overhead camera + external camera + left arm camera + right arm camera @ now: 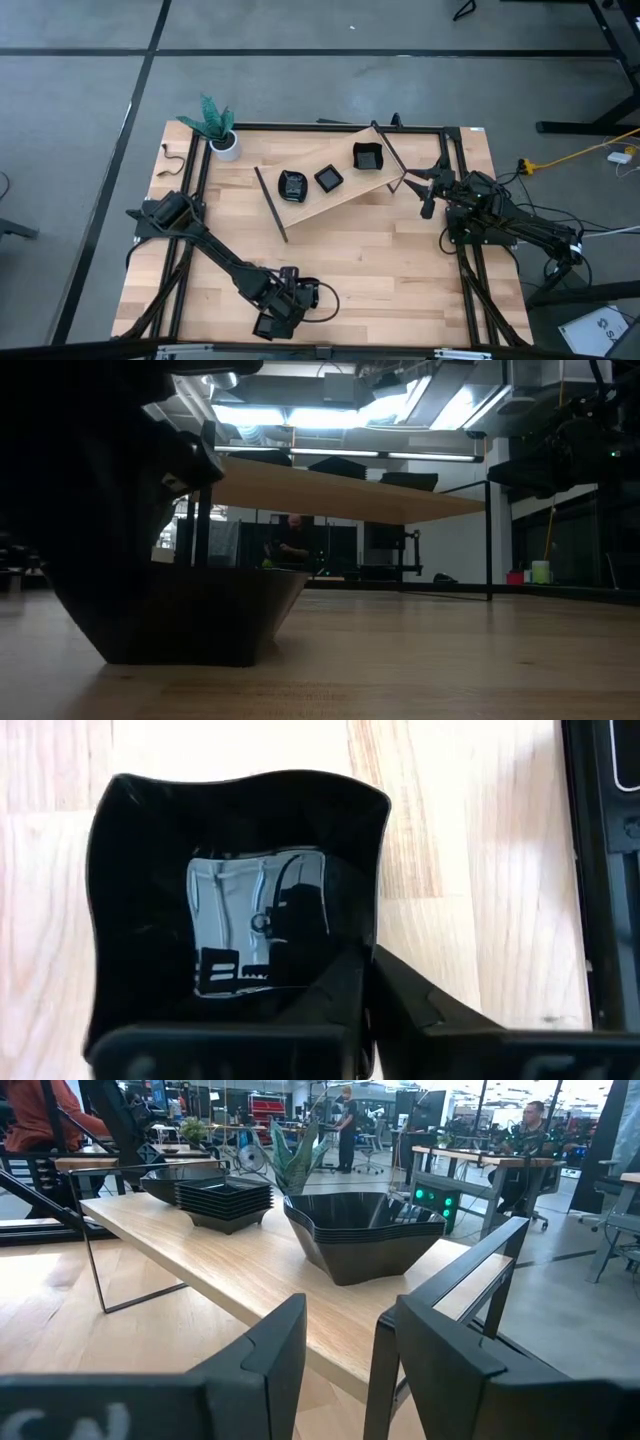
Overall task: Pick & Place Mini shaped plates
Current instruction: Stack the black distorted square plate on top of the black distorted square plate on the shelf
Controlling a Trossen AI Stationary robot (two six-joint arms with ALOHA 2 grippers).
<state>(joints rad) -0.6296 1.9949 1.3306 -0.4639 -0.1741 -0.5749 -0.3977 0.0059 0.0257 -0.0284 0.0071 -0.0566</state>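
Note:
A small glossy black square plate with a wavy rim (pixel 240 850) stands on its base on the wood table near the front edge (pixel 190 620). My left gripper (pixel 368 982) is down at it and shut on its wall; in the high view the gripper (pixel 280 308) covers most of the plate. Three stacks of black mini plates (pixel 292 185), (pixel 328 178), (pixel 368 157) stand on a raised wooden shelf (pixel 345 200). My right gripper (pixel 420 190) waits open and level at the shelf's right end (pixel 340 1370), touching nothing. My left gripper holds the plate by its wall at one corner (pixel 362 960). One finger (pixel 430 1010) lies outside the wall; the other is on the inner side, largely hidden by the gripper's own body. The fingers slant steeply down from above. The plate sits level with its base on the table.
A white pot with a green plant (pixel 226 146) stands at the far left corner. The shelf on thin black legs crosses the table's far middle. A black frame rail (pixel 600 870) runs close beside the held plate. Bare wood lies between the shelf and the front edge.

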